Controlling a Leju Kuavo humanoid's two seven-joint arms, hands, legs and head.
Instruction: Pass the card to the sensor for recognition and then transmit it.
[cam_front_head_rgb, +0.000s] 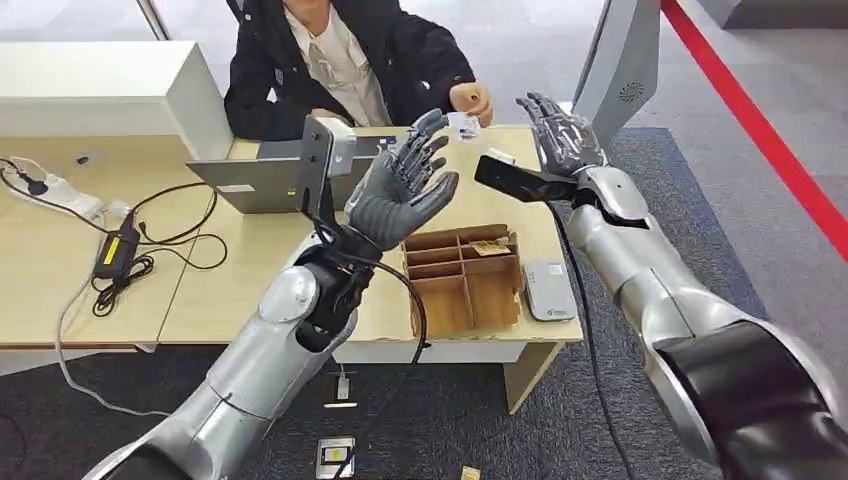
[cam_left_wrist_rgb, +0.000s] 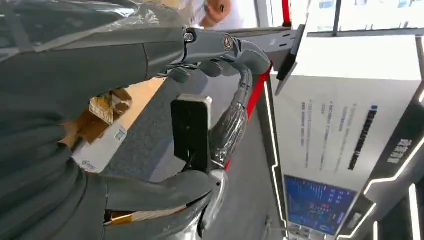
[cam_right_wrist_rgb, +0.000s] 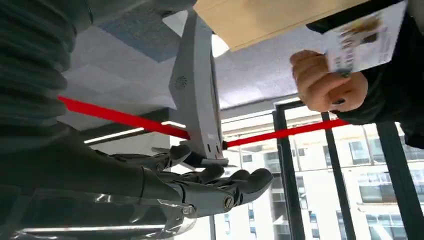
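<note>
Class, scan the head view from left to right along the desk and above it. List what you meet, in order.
Power adapter with cables → laptop → robot's left hand → card held by the person → wooden divider box → robot's right hand → grey kiosk panel → red floor stripe.

My head view is evenly lit and fairly sharp, with soft shadows under the desk. The right arm bulges at the frame corner, a wide-lens stretch. In the right wrist view the windows blaze behind, leaving the hand dark against them. My left wrist view is soft, with the cover blurred up close.
</note>
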